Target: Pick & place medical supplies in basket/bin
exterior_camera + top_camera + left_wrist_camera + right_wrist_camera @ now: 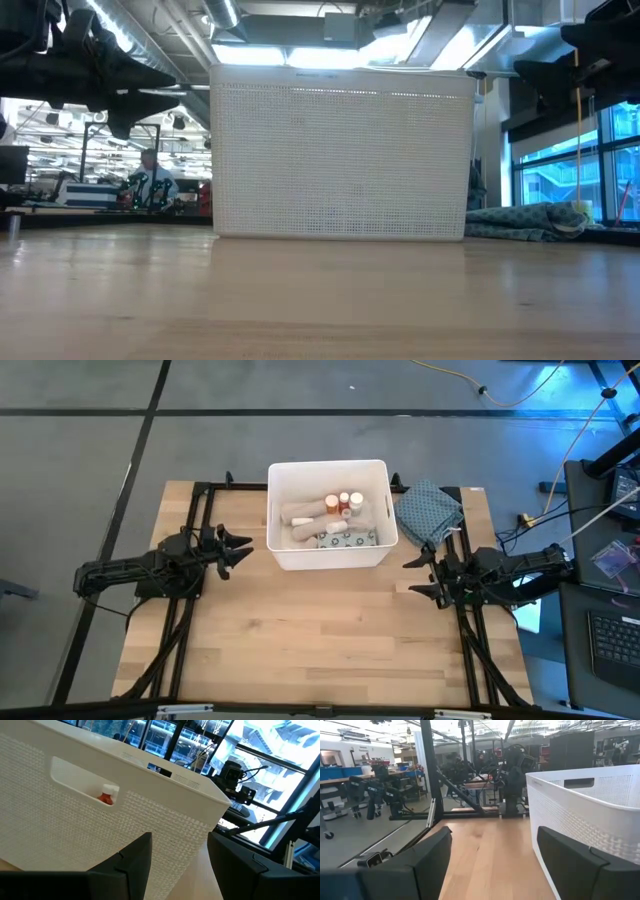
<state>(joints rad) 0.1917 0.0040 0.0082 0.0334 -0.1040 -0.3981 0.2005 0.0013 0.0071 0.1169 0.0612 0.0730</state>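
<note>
The wooden table [330, 630] carries the white tub [279, 520] at twelve o'clock of centre. A blue-grey cloth [430, 510] lies at the tub's three o'clock. Inside the tub rest beige rolls [301, 513], a dotted packet [345, 539] and white-capped bottles [350, 501]. The left gripper [240, 550] at nine o'clock and the right gripper [413, 575] at three o'clock both hang empty, fingers apart.

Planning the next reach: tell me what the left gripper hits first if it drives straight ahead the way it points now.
The left gripper, jaws open and empty, points at the side wall of the white basket. Judging by the left wrist view, that perforated wall beside the handle slot, toward the near corner, comes first; how near it is remains unclear.
</note>
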